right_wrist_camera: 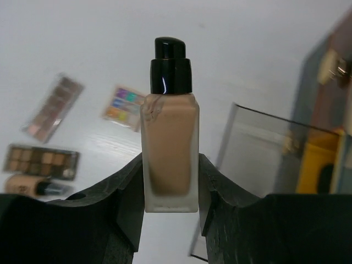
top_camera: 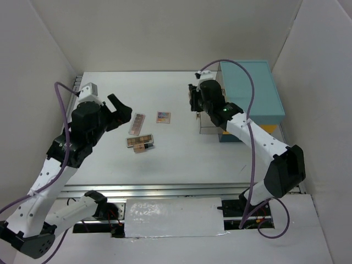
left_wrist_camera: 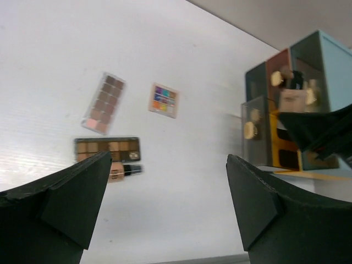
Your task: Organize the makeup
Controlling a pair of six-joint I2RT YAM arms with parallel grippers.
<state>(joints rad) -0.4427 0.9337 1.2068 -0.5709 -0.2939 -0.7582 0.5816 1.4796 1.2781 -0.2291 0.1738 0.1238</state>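
The right gripper is pinching a foundation bottle between its jaws, which are pressing on the lower half of its sides. In the wrist view the bottle's long axis is running straight out from the jaws, with the black pump cap pointing away from them. This gripper is hovering just beside the teal case, over the clear compartments at the case's front. The left gripper is hanging with its jaws spread wide and gripping nothing, well apart from the case. Between it and the case, a long nude palette, a small bright palette and a wide brown palette are lying flat on the white table. A second bottle is lying just beside the brown one, with its cap pointing toward the case. Plain white walls are enclosing the table.
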